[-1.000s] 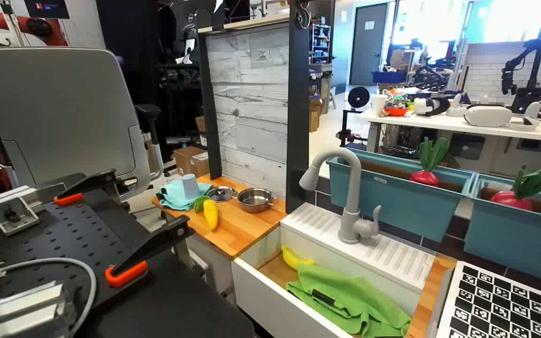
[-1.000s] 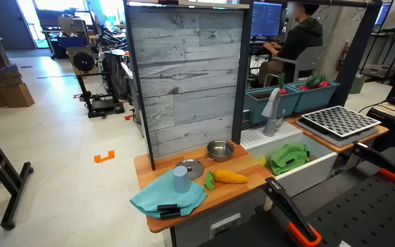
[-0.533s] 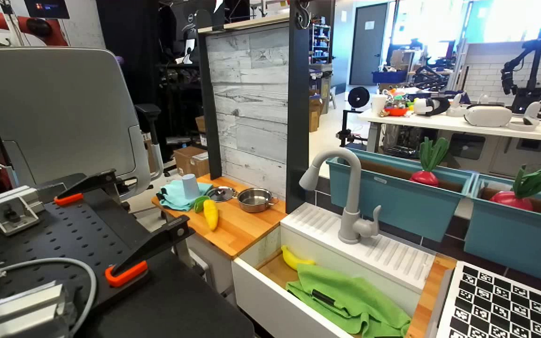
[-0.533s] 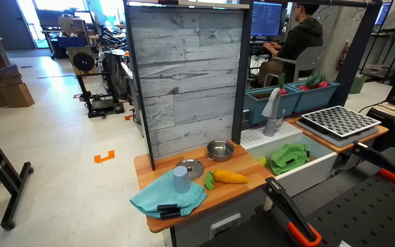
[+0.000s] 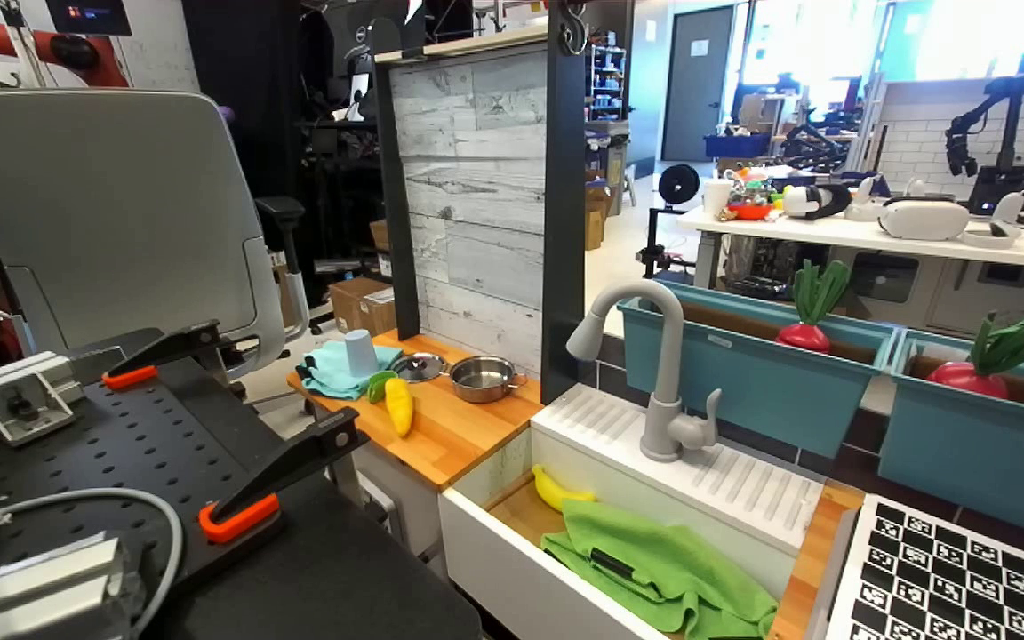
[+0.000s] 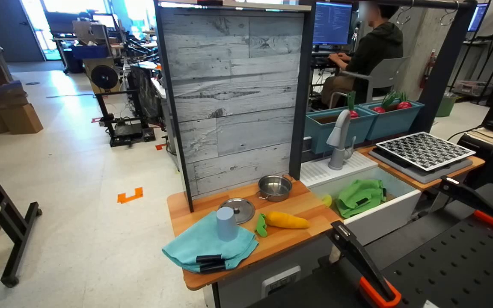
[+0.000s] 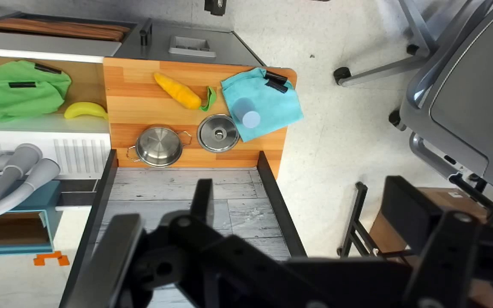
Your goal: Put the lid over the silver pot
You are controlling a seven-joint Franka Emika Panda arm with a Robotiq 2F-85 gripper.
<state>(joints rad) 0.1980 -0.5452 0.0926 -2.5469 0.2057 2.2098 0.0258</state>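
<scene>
In the wrist view, the claw (image 7: 291,205) has its two fingers (image 7: 410,209) wide apart. The lid (image 7: 218,133) lies flat on the wooden counter (image 7: 135,102), well apart from the claw and higher in this view than the fingertips. It is placed between the silver pot (image 7: 159,146), which stands upright, and the turquoise cloth (image 7: 278,107) with a light blue cup (image 7: 246,112) on it.

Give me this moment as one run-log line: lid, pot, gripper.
lid: on wooden counter, beside silver pot | silver pot: upright, uncovered | gripper: open, nothing held | status: lid not yet placed
</scene>
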